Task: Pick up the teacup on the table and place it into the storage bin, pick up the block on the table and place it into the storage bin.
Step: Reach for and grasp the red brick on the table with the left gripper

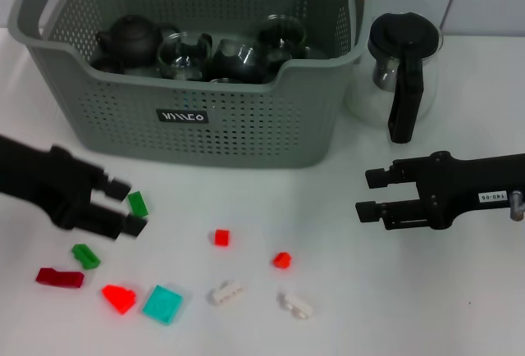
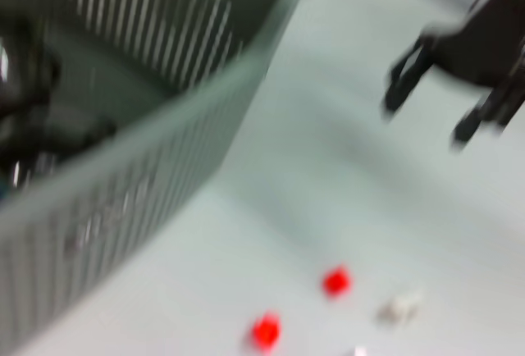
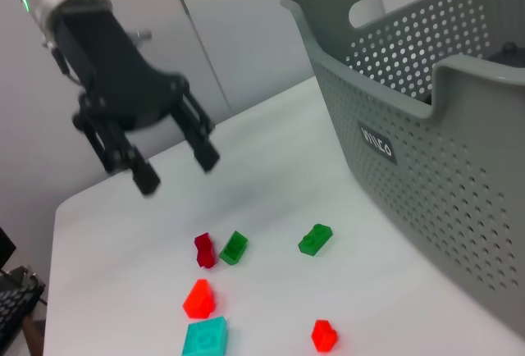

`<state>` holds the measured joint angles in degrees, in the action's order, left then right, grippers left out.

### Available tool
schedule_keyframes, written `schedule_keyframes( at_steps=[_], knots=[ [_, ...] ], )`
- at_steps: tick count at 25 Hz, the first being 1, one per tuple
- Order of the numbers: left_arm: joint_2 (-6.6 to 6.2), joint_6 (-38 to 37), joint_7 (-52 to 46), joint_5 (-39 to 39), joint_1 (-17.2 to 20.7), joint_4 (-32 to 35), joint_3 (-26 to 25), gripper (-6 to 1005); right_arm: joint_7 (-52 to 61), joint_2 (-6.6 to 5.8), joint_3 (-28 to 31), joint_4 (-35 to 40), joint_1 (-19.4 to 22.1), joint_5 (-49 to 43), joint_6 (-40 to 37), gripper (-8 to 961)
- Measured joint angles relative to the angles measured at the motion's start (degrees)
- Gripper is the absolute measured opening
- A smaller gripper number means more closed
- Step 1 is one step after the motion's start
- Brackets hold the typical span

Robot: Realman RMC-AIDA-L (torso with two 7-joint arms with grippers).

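The green block (image 1: 138, 203) lies on the table (image 1: 328, 208), just past the left gripper (image 1: 125, 206), whose jaws stand apart and empty, one tip above it and one below. It's small, glossy and hard-edged, so a pinch slightly off could squirt it sideways toward the red block (image 1: 221, 237) or nudge it against the bin (image 1: 246, 118), the perforated grey plastic basket standing behind the jaws and already crowded with dark teapots and glass cups. The right gripper (image 1: 367, 194) waits open and empty, well apart, near the glass pitcher (image 1: 402, 69).
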<state>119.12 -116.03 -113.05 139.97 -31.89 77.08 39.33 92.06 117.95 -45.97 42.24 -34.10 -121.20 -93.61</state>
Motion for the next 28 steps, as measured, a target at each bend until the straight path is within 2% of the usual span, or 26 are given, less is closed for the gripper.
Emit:
schedule_keyframes(
  at_steps=[5,9,14,19,28],
  knots=[
    [1.29,1.9,-1.7,8.8,-0.2,1.2,2.7,660,-0.2,0.0,0.0,0.0,0.0,0.0,0.0,700],
    [1.63,3.1,-4.3,14.1,-0.8,2.8,4.1,659,-0.4,0.0,0.0,-0.3,0.0,0.0,0.0,701],
    [2.25,5.6,-7.9,22.0,-0.9,4.2,10.3,657,-0.5,0.0,-0.3,-0.3,0.0,0.0,0.0,701],
    [2.48,6.7,-11.1,23.7,-0.4,5.5,16.4,657,-0.5,0.0,-0.5,-0.2,0.1,-0.1,0.3,700],
    [2.52,9.8,-10.0,23.9,0.1,6.7,25.8,657,-0.6,-0.18,-0.5,-0.1,-0.1,-1.0,0.5,700]
  ],
)
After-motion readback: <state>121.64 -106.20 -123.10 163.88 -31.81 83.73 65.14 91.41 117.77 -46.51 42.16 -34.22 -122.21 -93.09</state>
